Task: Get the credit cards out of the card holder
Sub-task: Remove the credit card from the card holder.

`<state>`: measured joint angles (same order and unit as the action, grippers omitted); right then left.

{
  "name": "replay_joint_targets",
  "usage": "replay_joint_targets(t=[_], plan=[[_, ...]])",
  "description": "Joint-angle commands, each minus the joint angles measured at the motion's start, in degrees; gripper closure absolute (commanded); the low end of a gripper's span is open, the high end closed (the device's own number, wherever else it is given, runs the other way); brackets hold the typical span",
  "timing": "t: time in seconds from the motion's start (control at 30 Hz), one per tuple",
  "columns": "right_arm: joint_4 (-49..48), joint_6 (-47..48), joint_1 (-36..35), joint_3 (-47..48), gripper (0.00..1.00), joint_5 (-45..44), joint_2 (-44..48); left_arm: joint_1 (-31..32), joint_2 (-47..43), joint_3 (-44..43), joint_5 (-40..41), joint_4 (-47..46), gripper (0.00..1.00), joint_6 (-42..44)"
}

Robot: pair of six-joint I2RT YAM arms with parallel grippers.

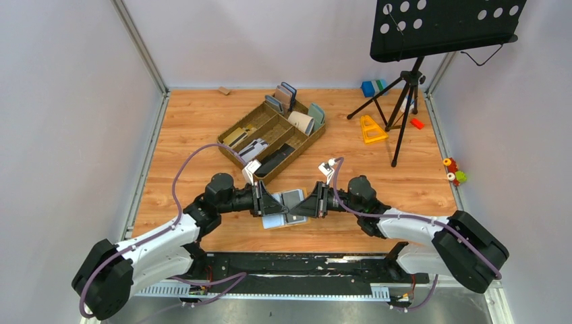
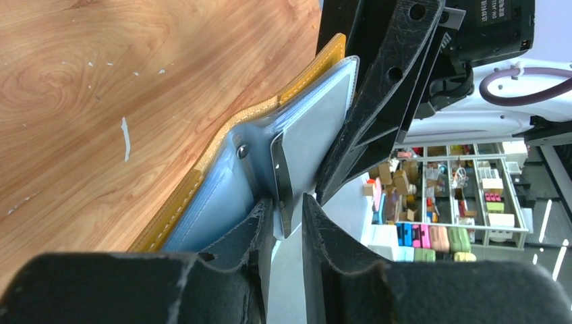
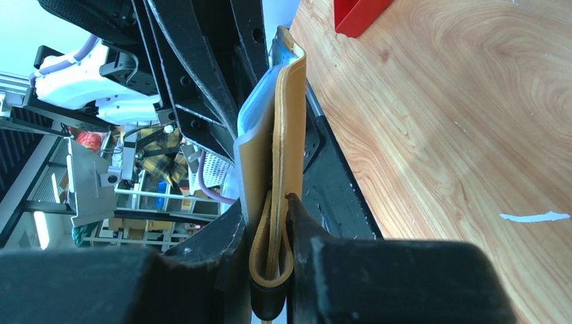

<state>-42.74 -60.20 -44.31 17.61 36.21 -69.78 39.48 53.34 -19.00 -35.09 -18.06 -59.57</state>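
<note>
Wooden table [image 1: 195, 121] carries brown divided tray [image 1: 260, 120], black tripod stand [image 1: 410, 79], yellow triangular piece [image 1: 372, 129].

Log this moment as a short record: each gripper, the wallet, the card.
left gripper: jaws apart, astride the edge of a pale silvery plastic card
right gripper: shut on the fold of the mustard-yellow leather bifold wallet
wallet: open, held between both grippers over the wooden table
card: against the wallet's grey-blue lining, not yet clear of it
</note>
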Motion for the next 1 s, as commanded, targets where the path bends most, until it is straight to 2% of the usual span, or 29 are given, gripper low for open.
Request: replay_joint_targets(t=[0.0, 0.1, 0.2, 0.37, 0.47, 0.67, 0.73, 0.97], plan=[[-9.72, -2.02, -0.77, 1.27, 0.98, 2.65, -0.86, 0.51, 0.9, -0.67, -2.64, -10.14, 0.76, -2.7], [-9.83, -2.17, -0.77, 1.42, 0.92, 2.99, -1.3, 0.52, 1.63, 0.15, -2.4, -14.36, 0.89, -4.49], [-10.03, -2.37, -0.75, 0.99, 0.81, 2.95, -0.97, 0.51, 1.93, 0.51, -1.02, -14.58, 1.0, -4.54], [-8.28, -1.89, -0.27, -0.27, 0.63, 1.59, 1.05, 0.51, 1.85, 0.02, -0.5, -12.16, 1.0, -3.07], [-6.54, -1.23, 0.24, -0.33, 0.57, 1.65, 2.49, 0.5, 1.64, -0.6, -0.12, -8.69, 1.0, -1.28], [-3.46, -0.61, 1.55, -0.92, 0.57, 1.56, 4.39, 0.42, 1.3, -0.79, 0.81, -5.59, 1.0, 0.36], [-2.74, -0.54, 1.99, -1.24, 0.6, 1.59, 5.0, 0.44, 0.96, -0.86, 0.9, -4.42, 1.0, 0.96], [0.16, -0.08, 3.14, -1.68, 0.87, 1.42, 6.32, -1.01, -1.03, -0.91, 0.67, -0.89, 1.0, 2.38]])
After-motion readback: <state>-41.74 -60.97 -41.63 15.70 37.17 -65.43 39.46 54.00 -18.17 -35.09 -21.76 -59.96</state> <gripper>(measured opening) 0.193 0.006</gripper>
